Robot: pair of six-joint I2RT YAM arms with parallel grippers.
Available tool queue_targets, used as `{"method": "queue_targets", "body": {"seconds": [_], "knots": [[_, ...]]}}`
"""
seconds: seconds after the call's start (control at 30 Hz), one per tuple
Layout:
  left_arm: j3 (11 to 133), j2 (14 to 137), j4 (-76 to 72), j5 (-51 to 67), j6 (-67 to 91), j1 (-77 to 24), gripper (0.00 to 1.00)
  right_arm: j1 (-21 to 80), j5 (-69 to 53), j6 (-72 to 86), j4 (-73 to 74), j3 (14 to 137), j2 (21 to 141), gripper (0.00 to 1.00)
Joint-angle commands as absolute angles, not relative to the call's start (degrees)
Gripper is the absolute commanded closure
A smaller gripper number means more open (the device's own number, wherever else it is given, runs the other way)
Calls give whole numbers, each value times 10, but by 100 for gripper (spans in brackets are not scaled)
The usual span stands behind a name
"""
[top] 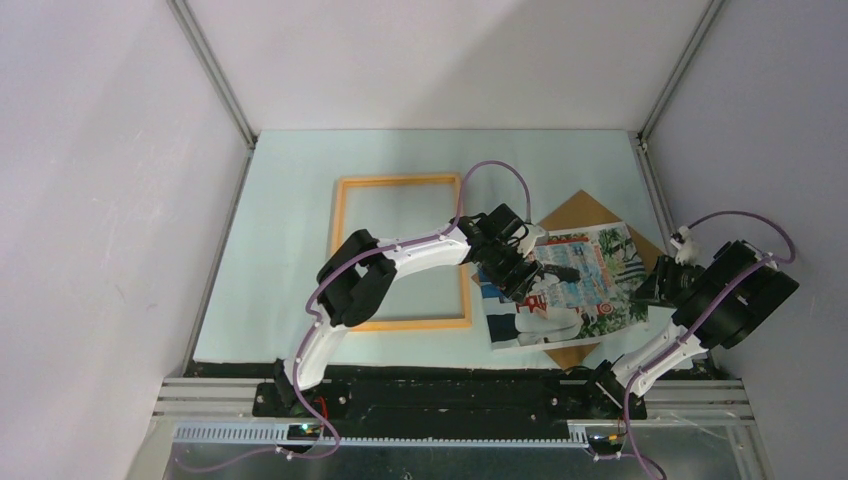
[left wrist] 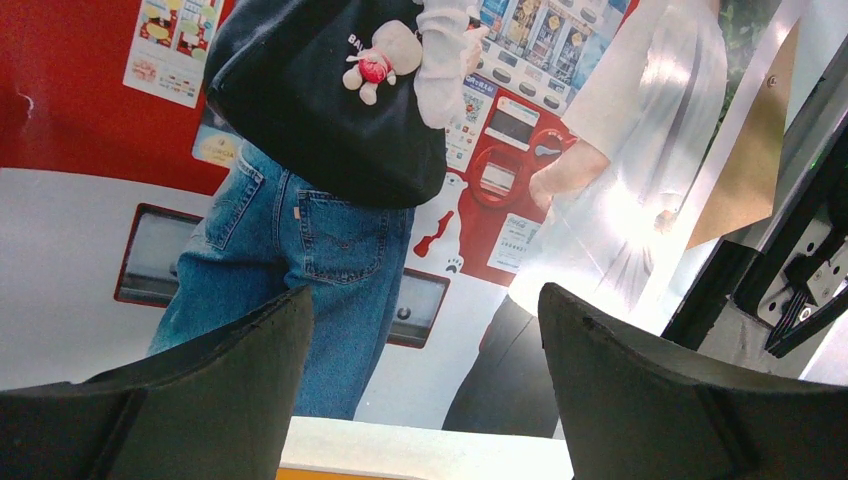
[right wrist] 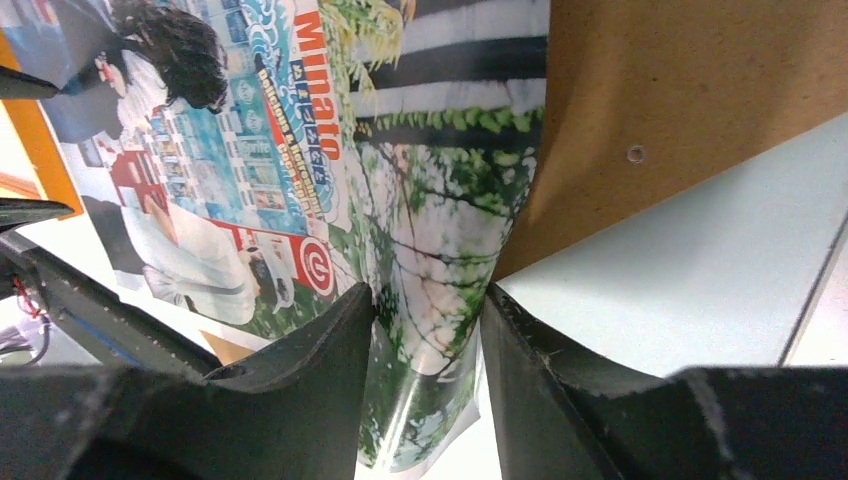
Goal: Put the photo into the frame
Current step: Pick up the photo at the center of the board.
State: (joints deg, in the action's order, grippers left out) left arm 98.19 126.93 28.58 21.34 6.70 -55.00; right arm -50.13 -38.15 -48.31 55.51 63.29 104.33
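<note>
The photo (top: 570,285) lies tilted at the right of the table, partly on a brown backing board (top: 580,208). The light-orange frame (top: 342,230) lies flat to its left, with nothing inside it. My left gripper (top: 522,262) is open, jaws wide, just over the photo's left part; in the left wrist view (left wrist: 425,300) the print (left wrist: 330,240) fills the picture. My right gripper (top: 648,292) is at the photo's right edge. In the right wrist view it (right wrist: 428,295) is part open round the photo's bent edge (right wrist: 440,320), which buckles between the fingers.
The backing board (right wrist: 680,100) sticks out beyond the photo at the far side and the near side. A strip of the frame (left wrist: 330,474) shows just below the photo's white border. White walls stand round the pale table (top: 290,180); its near edge meets a metal rail.
</note>
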Motion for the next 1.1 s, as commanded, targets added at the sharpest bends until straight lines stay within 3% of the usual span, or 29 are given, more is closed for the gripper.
{"method": "queue_targets", "body": {"seconds": [0.0,0.33,0.7,1.07], "knots": [[962,1287,302,207,74,-555,11,-504,-430,-491,618,638,1046,53],[961,1285,302,205,72,-555,11,-476,-465,-473,624,648,1038,53],[959,1267,302,201,62,-555,11,-414,-460,-413,567,648,984,61],[956,1267,302,205,57,-555,11,-389,-484,-455,586,660,954,48]]}}
